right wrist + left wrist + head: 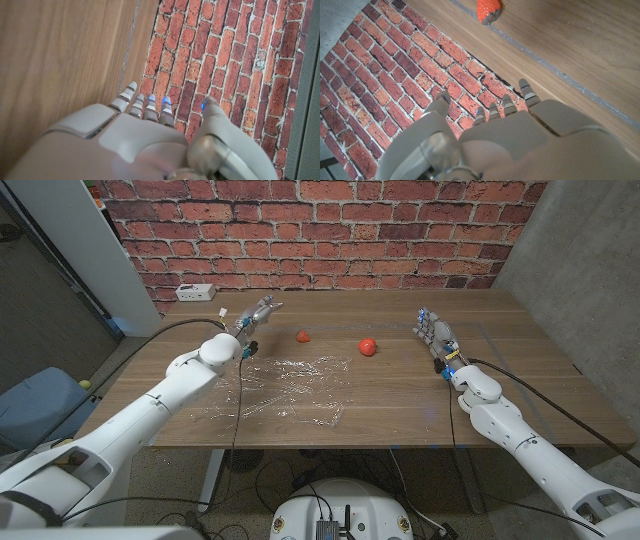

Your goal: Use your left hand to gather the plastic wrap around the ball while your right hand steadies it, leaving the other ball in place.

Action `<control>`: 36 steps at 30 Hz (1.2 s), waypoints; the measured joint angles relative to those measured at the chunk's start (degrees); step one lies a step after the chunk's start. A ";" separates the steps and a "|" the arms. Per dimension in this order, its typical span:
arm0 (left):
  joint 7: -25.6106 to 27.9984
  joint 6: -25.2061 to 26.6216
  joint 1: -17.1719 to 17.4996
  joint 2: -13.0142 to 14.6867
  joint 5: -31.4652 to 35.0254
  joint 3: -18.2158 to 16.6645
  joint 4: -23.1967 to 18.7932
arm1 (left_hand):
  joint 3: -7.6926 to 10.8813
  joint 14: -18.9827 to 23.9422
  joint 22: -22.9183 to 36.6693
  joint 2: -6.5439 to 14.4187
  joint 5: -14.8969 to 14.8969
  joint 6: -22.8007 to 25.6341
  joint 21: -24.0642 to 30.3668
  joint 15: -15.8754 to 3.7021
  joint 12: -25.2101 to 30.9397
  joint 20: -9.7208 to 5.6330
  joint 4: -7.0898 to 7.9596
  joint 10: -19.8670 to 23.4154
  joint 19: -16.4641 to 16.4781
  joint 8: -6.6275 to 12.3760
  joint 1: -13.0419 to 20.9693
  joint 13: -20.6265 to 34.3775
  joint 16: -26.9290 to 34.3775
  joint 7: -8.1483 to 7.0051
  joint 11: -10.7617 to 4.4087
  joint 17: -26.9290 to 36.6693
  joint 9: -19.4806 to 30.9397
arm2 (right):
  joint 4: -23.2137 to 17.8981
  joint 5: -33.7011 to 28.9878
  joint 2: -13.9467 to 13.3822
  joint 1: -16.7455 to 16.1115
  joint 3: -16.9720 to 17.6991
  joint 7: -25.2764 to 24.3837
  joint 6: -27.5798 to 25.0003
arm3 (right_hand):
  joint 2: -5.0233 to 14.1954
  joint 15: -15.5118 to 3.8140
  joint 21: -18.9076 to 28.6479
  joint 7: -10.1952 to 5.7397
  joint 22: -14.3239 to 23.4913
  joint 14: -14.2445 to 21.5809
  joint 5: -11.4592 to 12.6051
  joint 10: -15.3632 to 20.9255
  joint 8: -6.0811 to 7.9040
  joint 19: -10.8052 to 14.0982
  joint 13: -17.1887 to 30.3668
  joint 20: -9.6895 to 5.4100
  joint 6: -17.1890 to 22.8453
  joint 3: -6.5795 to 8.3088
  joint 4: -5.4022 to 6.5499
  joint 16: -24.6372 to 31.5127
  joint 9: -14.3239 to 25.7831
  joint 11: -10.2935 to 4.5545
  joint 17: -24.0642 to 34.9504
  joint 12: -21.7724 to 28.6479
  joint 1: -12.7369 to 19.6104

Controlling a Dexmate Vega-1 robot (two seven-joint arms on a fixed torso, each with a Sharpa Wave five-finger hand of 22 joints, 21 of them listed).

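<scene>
Plastic wrap (290, 385) was recorded spread flat on the bench (400, 405), nearest the camera, no ball on it. Two red balls (367, 346) (303, 336) were noted just beyond. Left hand (256, 316) and right hand (436, 337) were held apart-fingered, empty. Risk judged: wrong ball disturbed, film snagged or dragged.

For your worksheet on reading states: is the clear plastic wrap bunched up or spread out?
Spread out. The crinkled clear plastic wrap lies flat on the wooden table, with neither red ball on it.
</scene>
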 measured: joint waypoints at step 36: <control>-27.34 24.39 -25.40 1.61 23.70 22.27 -1.53 | 0.74 1.87 -0.01 -1.58 0.00 6.00 -0.44 -2.27 1.33 0.31 -4.37 5.47 2.81 1.67 4.37 0.24 -0.29 -0.74 -1.45 -0.01 0.28 | 0.38 0.99 0.71 -2.68 0.86 -0.13 2.87 | 0.39 0.68 0.00 0.61 -0.01 0.75 0.00 1.33 0.62 0.00 -0.01 0.41 3.06 0.24 -0.24 0.55 -0.01 0.72 0.28 0.42 0.38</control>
